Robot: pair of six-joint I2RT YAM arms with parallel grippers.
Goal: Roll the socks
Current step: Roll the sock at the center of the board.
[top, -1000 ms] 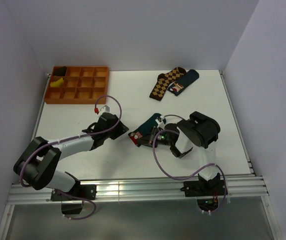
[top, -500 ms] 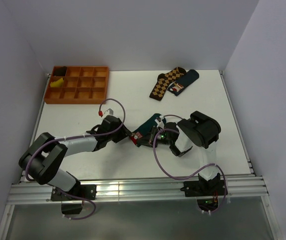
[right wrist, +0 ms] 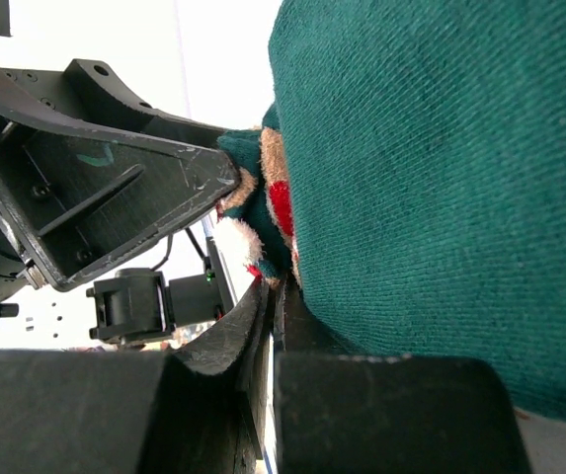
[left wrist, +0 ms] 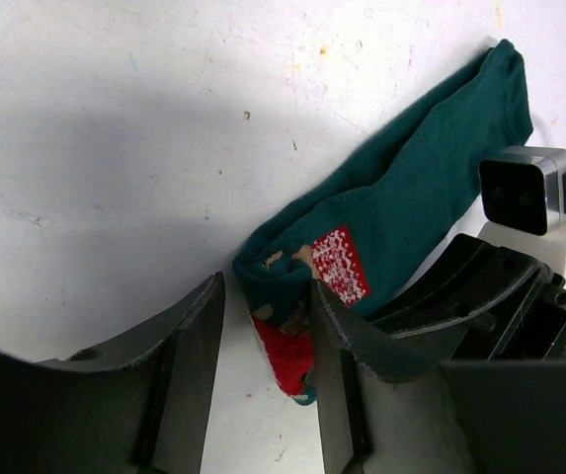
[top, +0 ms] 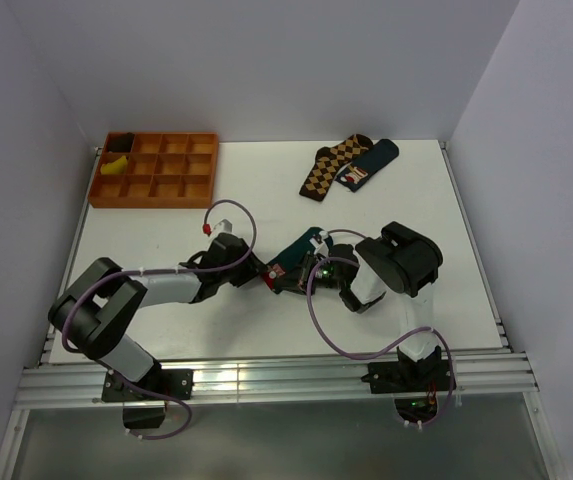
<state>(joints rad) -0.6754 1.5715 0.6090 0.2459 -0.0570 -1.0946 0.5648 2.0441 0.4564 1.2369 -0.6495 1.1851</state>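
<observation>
The dark teal socks (top: 302, 246) lie in the middle of the table, one end folded over with the red and white patch (left wrist: 340, 265) showing. My left gripper (left wrist: 263, 385) is open, low over the table, its jaws on either side of the folded red end (left wrist: 287, 355). In the top view it (top: 257, 270) sits just left of the socks. My right gripper (top: 298, 281) is at the socks' near edge. In the right wrist view its jaws (right wrist: 271, 296) are pressed together at the patch edge, with teal fabric (right wrist: 441, 178) lying over one finger.
An orange compartment tray (top: 156, 170) stands at the back left, with a yellow item (top: 114, 167) and a dark item (top: 119, 158) in it. A brown argyle sock (top: 331, 165) and a navy sock (top: 368, 164) lie at the back right.
My left gripper has moved right, up to the folded end of the socks. The right arm and the socks have stayed put.
</observation>
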